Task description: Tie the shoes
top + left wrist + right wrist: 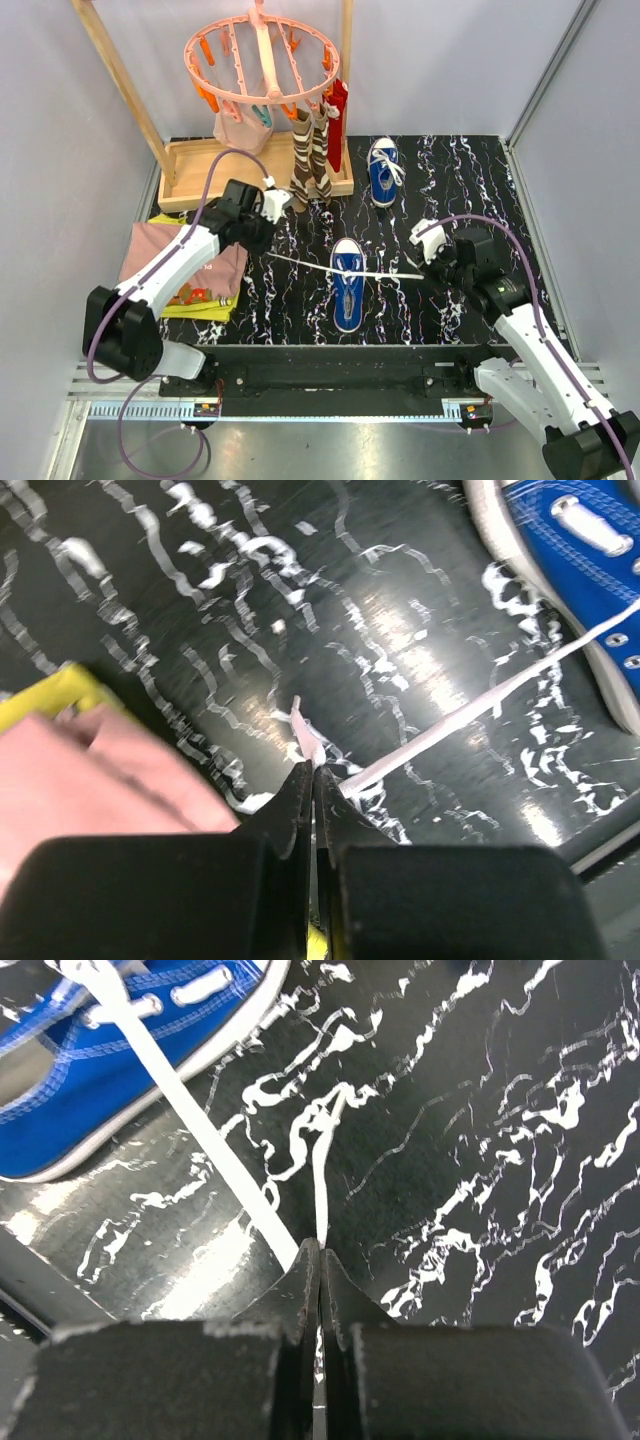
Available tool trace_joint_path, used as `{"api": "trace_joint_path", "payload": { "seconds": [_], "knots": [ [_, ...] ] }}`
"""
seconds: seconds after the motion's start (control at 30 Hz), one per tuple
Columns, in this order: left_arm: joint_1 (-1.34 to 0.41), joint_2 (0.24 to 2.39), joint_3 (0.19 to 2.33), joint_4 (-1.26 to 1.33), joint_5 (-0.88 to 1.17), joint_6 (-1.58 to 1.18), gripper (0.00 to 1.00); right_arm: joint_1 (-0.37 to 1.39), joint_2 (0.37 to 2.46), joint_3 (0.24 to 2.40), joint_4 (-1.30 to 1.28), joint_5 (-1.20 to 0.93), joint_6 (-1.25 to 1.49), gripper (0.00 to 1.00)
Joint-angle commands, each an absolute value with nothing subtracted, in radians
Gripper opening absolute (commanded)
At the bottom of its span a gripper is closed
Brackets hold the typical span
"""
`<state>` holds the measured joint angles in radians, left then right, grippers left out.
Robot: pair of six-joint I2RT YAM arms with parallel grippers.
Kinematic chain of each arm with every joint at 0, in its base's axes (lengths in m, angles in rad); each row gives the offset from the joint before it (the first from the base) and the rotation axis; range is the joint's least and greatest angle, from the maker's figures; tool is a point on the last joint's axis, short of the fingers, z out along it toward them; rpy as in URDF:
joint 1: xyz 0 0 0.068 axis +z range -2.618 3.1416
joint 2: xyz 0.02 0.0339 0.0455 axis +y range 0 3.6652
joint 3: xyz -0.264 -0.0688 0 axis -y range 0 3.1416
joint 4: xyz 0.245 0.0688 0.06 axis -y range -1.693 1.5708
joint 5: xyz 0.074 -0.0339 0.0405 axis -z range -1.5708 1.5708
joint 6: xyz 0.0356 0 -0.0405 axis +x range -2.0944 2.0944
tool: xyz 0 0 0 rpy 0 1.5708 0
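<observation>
A blue sneaker (pixel 348 283) lies at the table's front middle, toe away from me, its white lace (pixel 310 265) pulled out to both sides. My left gripper (pixel 266 246) is shut on the lace's left end (pixel 306 738), left of the shoe (pixel 590 570). My right gripper (pixel 428 268) is shut on the right lace end (pixel 321 1175), right of the shoe (pixel 100 1060). The lace runs taut from each gripper to the shoe. A second blue sneaker (pixel 383 170) lies at the back, its laces loose.
A wooden rack with a pink peg hanger (pixel 262 62) and hanging socks (pixel 312 150) stands at the back left on a wooden tray (pixel 200 175). Folded pink and yellow cloths (pixel 175 270) lie at the left, also in the left wrist view (pixel 90 780).
</observation>
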<state>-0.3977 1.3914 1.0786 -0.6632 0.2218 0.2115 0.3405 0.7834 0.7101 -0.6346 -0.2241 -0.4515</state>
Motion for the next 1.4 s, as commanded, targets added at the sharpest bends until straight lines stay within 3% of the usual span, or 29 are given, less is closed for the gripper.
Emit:
{"api": "trace_joint_path", "payload": {
  "seconds": [0.0, 0.43, 0.9, 1.37],
  "knots": [
    [-0.342, 1.281, 1.045, -0.655, 0.158, 0.247, 0.0, 0.328, 0.778, 0.698, -0.635, -0.166, -0.474, 0.0],
    [-0.316, 1.187, 0.966, -0.718, 0.066, 0.305, 0.0, 0.307, 0.818, 0.601, -0.624, -0.048, -0.574, 0.0],
    [-0.31, 1.379, 0.894, -0.68, 0.011, 0.281, 0.0, 0.307, 1.164, 0.572, -0.448, -0.078, -0.64, 0.0],
    [-0.31, 1.5, 0.902, -0.614, -0.031, 0.285, 0.0, 0.304, 1.31, 0.558, -0.33, -0.006, -0.65, 0.0]
  ]
}}
